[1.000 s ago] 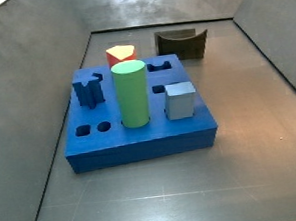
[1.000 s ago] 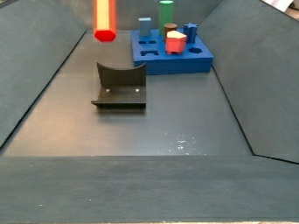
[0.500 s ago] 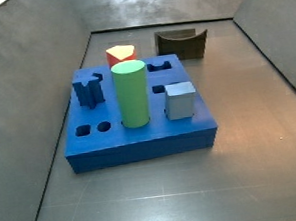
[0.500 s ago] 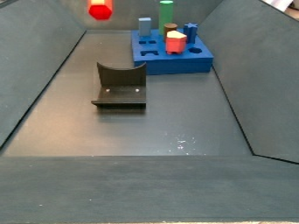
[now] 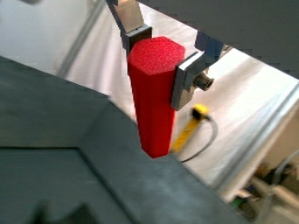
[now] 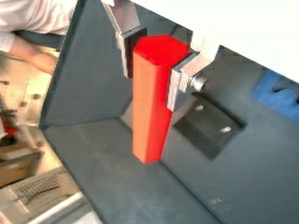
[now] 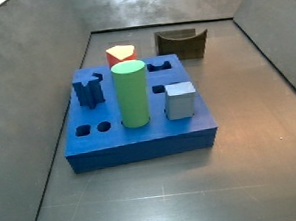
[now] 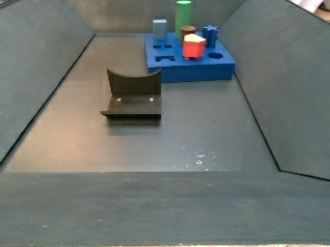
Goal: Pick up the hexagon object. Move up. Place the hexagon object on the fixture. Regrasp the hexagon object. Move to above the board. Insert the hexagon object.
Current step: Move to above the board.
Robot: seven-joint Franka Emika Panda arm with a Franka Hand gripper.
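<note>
- Now gone from both side views: red bar [image 5: 153, 96] and gripper [image 5: 162, 54], both above the frame edge; half a second ago a red hexagonal end showed at the top of a side view, a second ago more of the bar's length.
- Seen only in both wrist views: silver fingers [image 6: 179, 80] clamped on the upper end of the red bar [image 6: 149, 101], one plate on each side, bar pointing straight away from the gripper [image 6: 156, 54], hexagonal end face toward the camera.
- Standing unchanged on the grey floor: dark bracket [image 8: 131, 94] with the curved notch, nothing on it; visible too in a wrist view [image 6: 211, 127], beside the bar.
- Unchanged as well: blue board [image 7: 140, 139], with green cylinder [image 7: 133, 94], grey-blue cube [image 7: 181, 100] and short yellow-topped piece [image 7: 122, 55] upright in it; same board [image 8: 190, 66] well behind the bracket.
</note>
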